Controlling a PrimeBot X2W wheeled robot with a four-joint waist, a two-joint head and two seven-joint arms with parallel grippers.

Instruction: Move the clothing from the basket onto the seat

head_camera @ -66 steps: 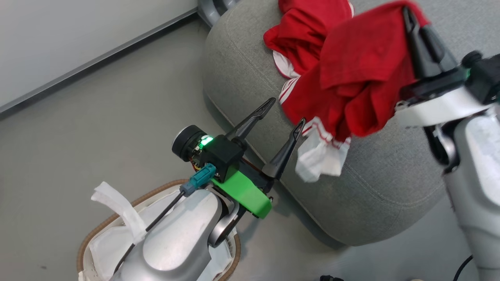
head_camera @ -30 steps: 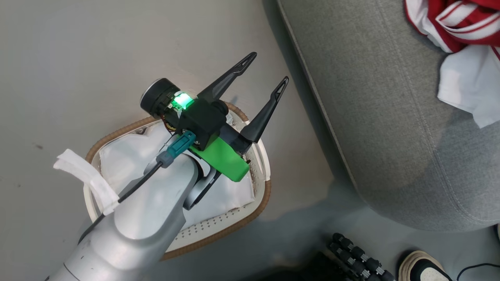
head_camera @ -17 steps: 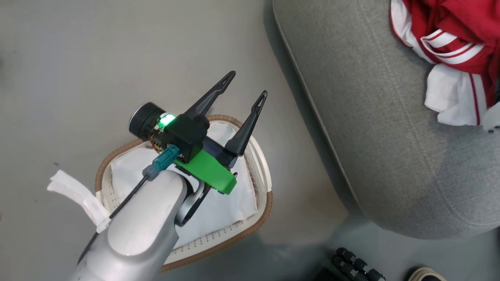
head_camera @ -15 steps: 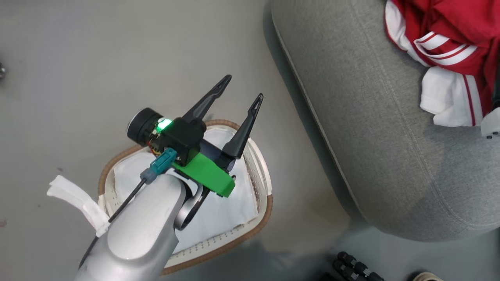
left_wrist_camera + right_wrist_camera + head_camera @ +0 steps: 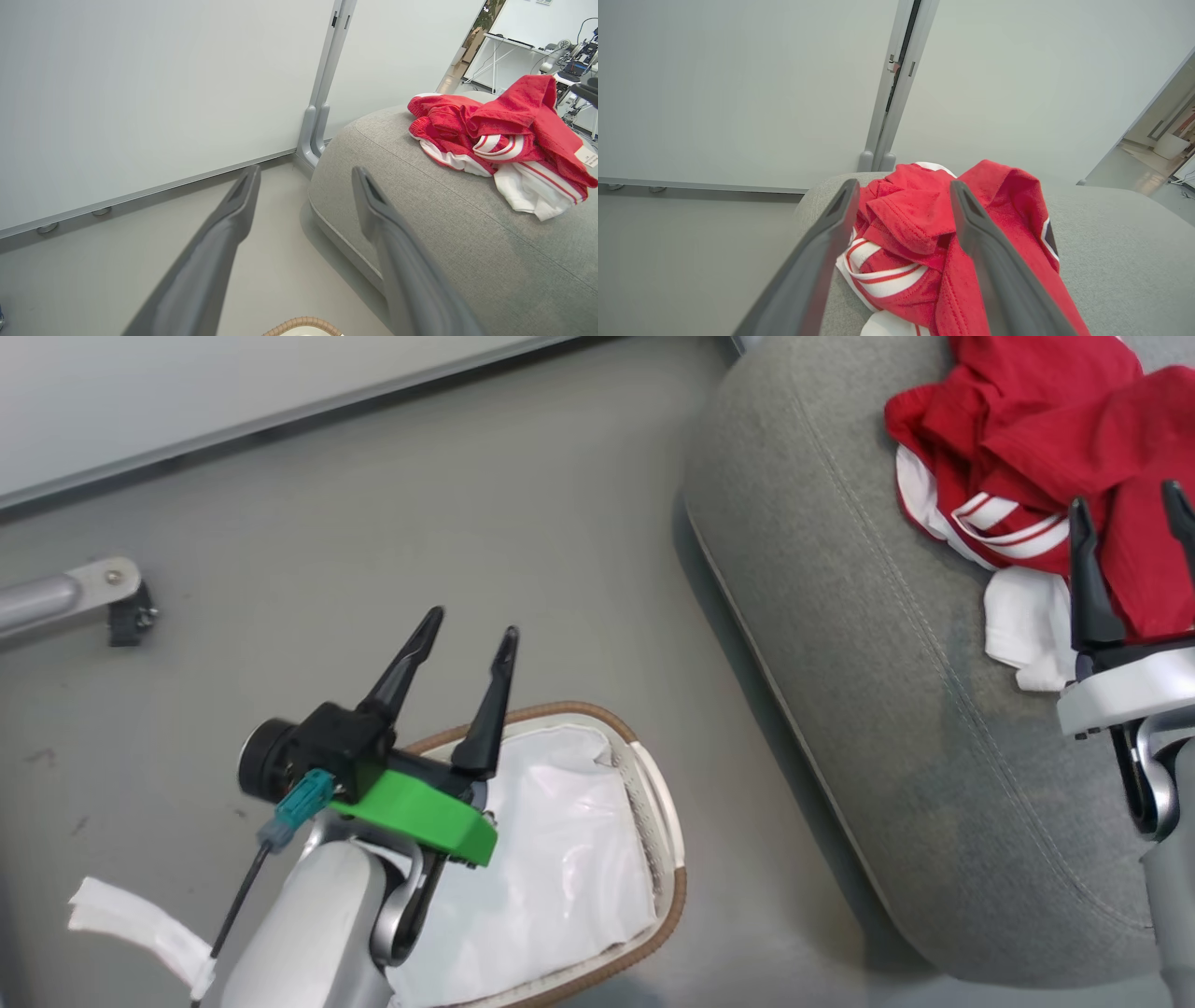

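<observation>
The red clothing [image 5: 1027, 448] with white stripes lies heaped on the grey seat [image 5: 840, 616]. From the left wrist, the clothing [image 5: 495, 135] shows on the seat [image 5: 420, 224] to the right. My right gripper [image 5: 1130, 495] stands open just above the near edge of the heap, nothing between its fingers; its own view looks over the clothing [image 5: 924, 233]. My left gripper [image 5: 471, 621] is open and empty over the far rim of the basket [image 5: 667, 821], which holds only its white liner [image 5: 560, 859].
A white wall panel [image 5: 187, 401] with a grey base strip runs along the floor behind. A metal foot [image 5: 84, 593] of a stand sits on the floor at the left. A loose white strip hangs off the cable on my left arm.
The head camera has swung, shifting the whole picture. My right gripper has opened and let go of the red garment, which now rests on the seat. The left gripper stays open over the basket.
</observation>
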